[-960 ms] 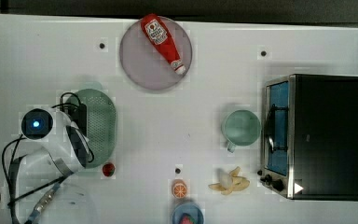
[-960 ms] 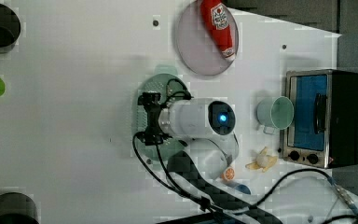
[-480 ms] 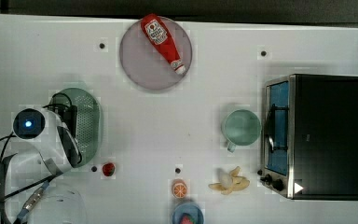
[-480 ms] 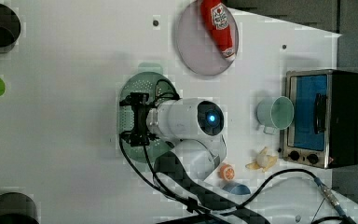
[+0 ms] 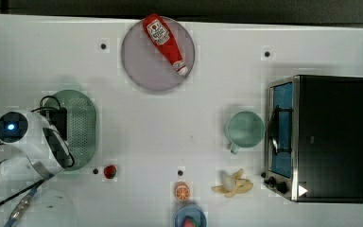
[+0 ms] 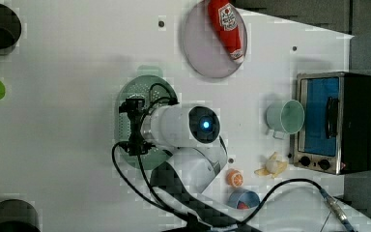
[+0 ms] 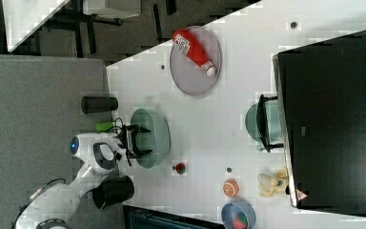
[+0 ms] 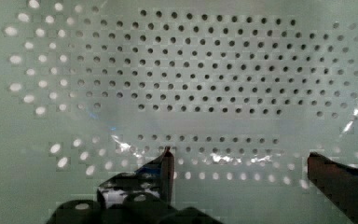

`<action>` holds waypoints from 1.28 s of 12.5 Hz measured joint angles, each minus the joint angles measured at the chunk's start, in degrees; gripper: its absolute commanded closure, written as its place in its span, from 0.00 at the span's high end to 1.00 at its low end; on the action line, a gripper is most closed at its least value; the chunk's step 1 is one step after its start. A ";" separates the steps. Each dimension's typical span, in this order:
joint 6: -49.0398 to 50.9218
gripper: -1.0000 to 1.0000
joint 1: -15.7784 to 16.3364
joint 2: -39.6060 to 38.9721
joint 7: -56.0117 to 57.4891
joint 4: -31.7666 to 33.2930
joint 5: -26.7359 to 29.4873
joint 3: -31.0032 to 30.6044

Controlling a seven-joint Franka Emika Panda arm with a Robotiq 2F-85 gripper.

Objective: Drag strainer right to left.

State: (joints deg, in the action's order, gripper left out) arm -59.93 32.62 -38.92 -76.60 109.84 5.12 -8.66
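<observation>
The strainer point(image 5: 82, 124) is a pale mint-green oval with a dotted bottom, lying near the top view's left edge. My gripper point(image 7: 136, 140) reaches down into its bowl from the arm's white wrist point(image 5: 26, 135). In the wrist view the strainer's perforated floor point(image 8: 191, 70) lies close below, and my gripper point(image 8: 240, 158) stands open, its two dark fingertips point(image 8: 167, 161) wide apart just above that floor with nothing between them. In the left view the black hand of my gripper point(image 6: 133, 125) covers the middle of the strainer point(image 6: 137, 87).
A greyish-lilac plate point(image 5: 139, 71) carries a ketchup bottle point(image 5: 163, 40). A pale-green mug point(image 5: 244, 128) stands beside a toaster oven point(image 5: 326, 137). A strawberry point(image 5: 109, 171), orange point(image 5: 182, 191), banana point(image 5: 234, 184) and blue bowl point(image 5: 189, 218) lie along the top view's lower edge.
The arm and the strainer under it have slid toward the top view's left, away from the mug. The other objects have stayed put.
</observation>
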 measured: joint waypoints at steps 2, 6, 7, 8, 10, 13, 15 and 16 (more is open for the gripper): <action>2.63 1.00 1.04 2.15 0.84 0.78 -2.51 0.64; 17.74 1.00 2.85 13.41 14.27 2.91 -3.36 7.60; 21.54 1.00 3.16 17.83 19.67 3.13 -3.09 10.75; 26.02 1.00 2.91 22.69 25.51 2.85 -3.17 14.04; 35.50 1.00 1.68 31.54 37.88 -0.34 -3.68 21.54; 41.21 1.00 -0.92 40.88 55.38 -6.49 -3.98 33.82; 42.17 1.00 -3.66 46.97 64.29 -6.49 -8.19 39.80; 43.43 1.00 -5.19 48.90 67.20 -6.49 -10.52 42.06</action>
State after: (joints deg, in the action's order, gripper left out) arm -16.49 27.43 9.98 -9.40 103.35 -5.40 33.40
